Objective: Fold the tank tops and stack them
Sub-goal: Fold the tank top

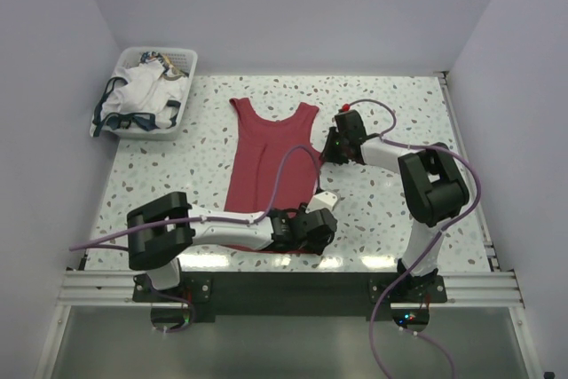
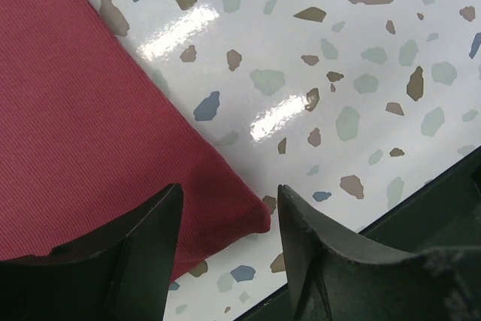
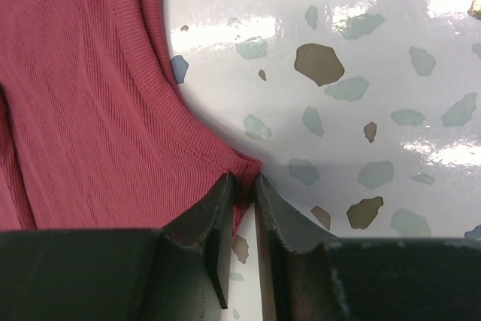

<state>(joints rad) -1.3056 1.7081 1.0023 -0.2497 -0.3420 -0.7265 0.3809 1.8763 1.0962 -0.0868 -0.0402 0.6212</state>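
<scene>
The dark red tank top (image 1: 266, 153) lies flat in the middle of the table, straps toward the back. My left gripper (image 1: 311, 230) stands open over its near right hem corner. In the left wrist view the red cloth (image 2: 83, 125) ends in that corner between the spread jaws of the left gripper (image 2: 229, 187). My right gripper (image 1: 330, 150) is at the top's right armhole edge. The right wrist view shows the right gripper (image 3: 243, 178) shut on a pinch of the red cloth (image 3: 90, 110). The white tank top (image 1: 142, 95) with navy trim lies crumpled in a basket.
A white plastic basket (image 1: 182, 113) sits at the back left corner of the speckled table (image 1: 390, 210). Walls close in on the left, back and right. The table's dark near edge (image 2: 421, 201) runs close by the left gripper.
</scene>
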